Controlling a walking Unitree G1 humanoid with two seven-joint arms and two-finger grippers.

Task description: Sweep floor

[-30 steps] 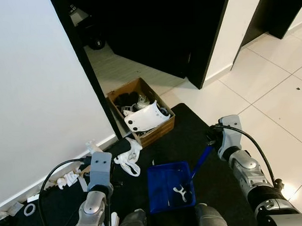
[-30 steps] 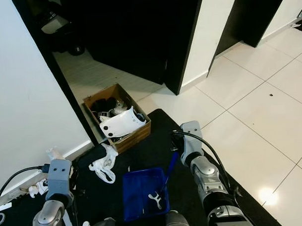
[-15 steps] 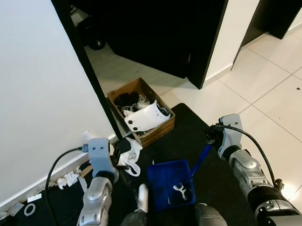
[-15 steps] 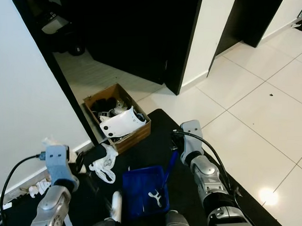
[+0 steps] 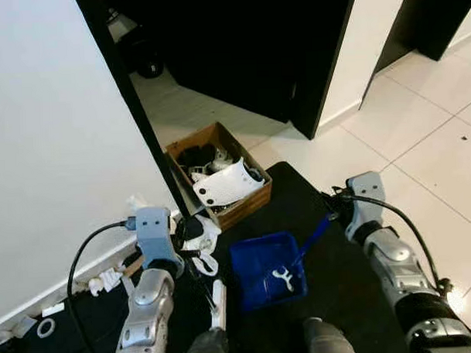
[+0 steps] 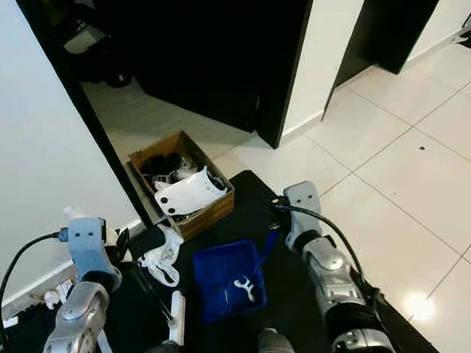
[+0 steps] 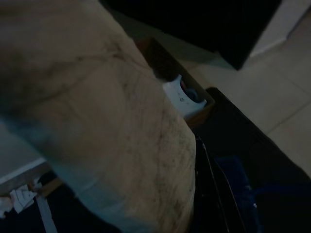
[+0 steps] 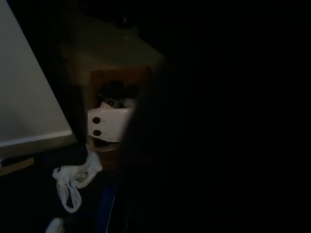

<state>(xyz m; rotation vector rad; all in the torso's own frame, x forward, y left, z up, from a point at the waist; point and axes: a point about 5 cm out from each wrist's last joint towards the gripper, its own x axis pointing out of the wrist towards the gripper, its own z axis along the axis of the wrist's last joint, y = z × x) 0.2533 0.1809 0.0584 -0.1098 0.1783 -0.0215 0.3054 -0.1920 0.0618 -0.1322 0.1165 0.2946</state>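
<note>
Right gripper (image 5: pixel 335 213): pinching handle of blue dustpan (image 5: pixel 266 269), pan flat on black mat (image 5: pixel 332 281) to catch debris; white scrap (image 5: pixel 283 277) inside. Left gripper (image 5: pixel 192 228): holds white brush (image 5: pixel 218 304) beside pan, finger state cannot be told. Cardboard box (image 5: pixel 220 177) against wall.

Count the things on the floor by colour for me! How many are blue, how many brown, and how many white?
Blue: 1, the dustpan
Brown: 2, the cardboard box and the strip by the wall
White: more than 5, the plastic bag, the brush, the small piece in the dustpan, the tape roll and the scraps along the wall
Total: more than 8
</note>
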